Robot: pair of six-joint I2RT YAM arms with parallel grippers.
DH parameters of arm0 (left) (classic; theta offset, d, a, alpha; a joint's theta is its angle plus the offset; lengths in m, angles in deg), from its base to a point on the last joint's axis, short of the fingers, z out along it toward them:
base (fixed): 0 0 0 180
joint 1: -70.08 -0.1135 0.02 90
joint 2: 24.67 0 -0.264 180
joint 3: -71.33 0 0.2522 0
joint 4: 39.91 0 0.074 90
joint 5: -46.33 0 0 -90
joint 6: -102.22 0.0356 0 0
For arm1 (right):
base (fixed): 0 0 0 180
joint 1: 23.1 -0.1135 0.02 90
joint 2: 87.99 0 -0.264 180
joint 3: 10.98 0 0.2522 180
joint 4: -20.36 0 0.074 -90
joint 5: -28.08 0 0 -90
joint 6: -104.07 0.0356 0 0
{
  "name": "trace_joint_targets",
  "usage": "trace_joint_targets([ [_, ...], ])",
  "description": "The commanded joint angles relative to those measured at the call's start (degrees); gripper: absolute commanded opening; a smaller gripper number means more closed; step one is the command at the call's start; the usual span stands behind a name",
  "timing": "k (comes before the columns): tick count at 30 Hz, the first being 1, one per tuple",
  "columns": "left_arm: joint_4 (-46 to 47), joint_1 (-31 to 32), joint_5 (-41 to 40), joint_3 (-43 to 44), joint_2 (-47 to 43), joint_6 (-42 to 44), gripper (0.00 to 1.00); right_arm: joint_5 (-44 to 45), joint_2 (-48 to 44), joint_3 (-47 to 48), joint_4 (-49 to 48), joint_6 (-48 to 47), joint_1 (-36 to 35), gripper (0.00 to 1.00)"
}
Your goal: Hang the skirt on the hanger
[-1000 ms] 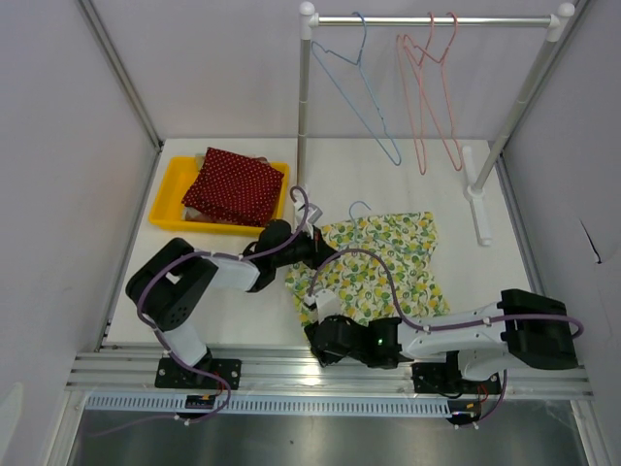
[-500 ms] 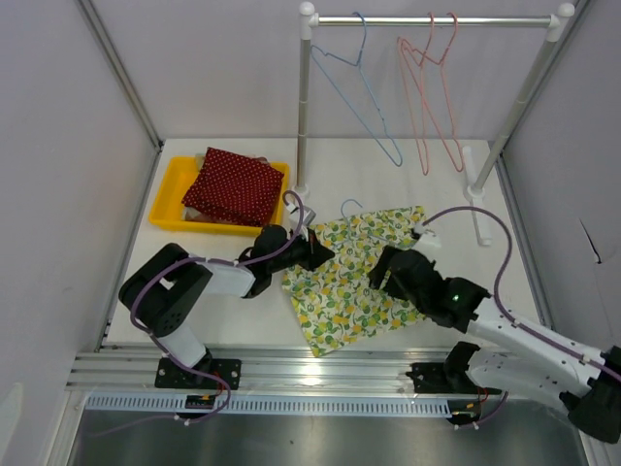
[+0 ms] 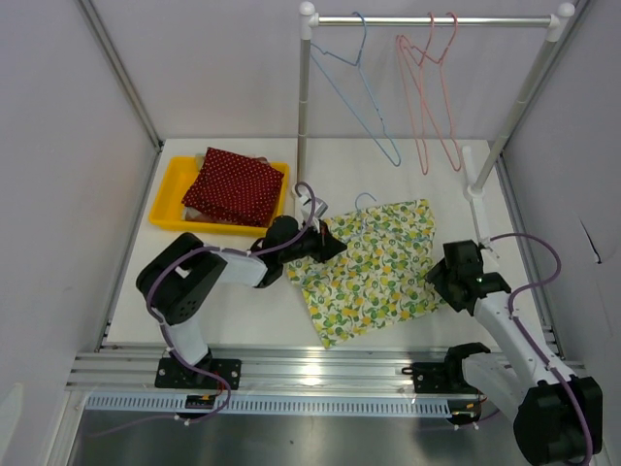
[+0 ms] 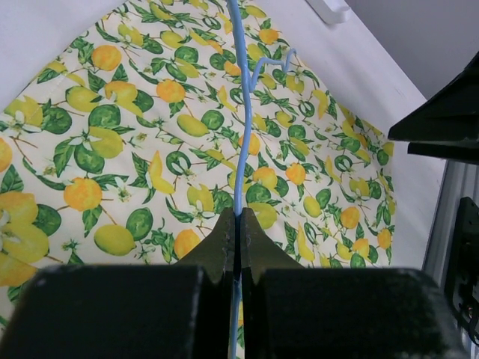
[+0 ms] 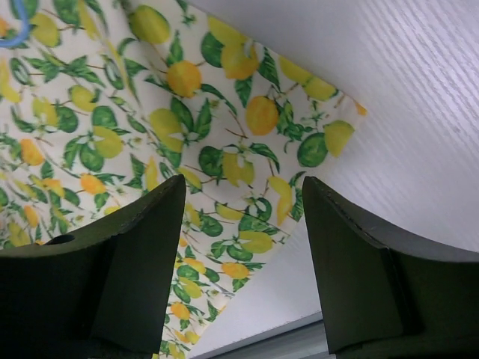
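The lemon-print skirt [image 3: 372, 269] lies flat on the white table; it also shows in the left wrist view [image 4: 135, 149] and the right wrist view [image 5: 120, 120]. A thin blue hanger [image 4: 241, 142] lies on it, its hook [image 3: 362, 200] poking past the skirt's far edge. My left gripper [image 3: 335, 247] is shut on the hanger wire at the skirt's left edge, seen up close in the left wrist view [image 4: 238, 224]. My right gripper [image 3: 439, 282] is open and empty, above the skirt's right corner, as the right wrist view [image 5: 243, 217] shows.
A yellow tray [image 3: 171, 190] with a red dotted cloth [image 3: 234, 185] sits at the back left. A rack [image 3: 432, 19] at the back carries a blue hanger [image 3: 351, 87] and pink hangers [image 3: 427, 87]; its white foot [image 3: 475, 194] stands right of the skirt.
My right arm has swung from the table's front middle across to the skirt's right side. The skirt has spread out flatter and shifted right. My left gripper has stayed on the hanger.
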Motion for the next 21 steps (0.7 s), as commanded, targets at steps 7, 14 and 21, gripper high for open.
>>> trace_joint_targets([
  [7,7.74,0.55,3.68,4.24,2.52,-2.54,0.0,3.45,5.28,-2.59,0.63,2.59,4.45,0.7],
  [14,8.62,0.55,4.12,4.16,2.43,-2.71,0.0,3.02,8.9,-3.91,-0.69,2.24,10.6,0.72],
  [21,10.38,0.55,4.65,4.34,3.57,-4.03,0.0,-0.84,12.41,-4.61,-6.75,-1.97,18.15,0.12],
])
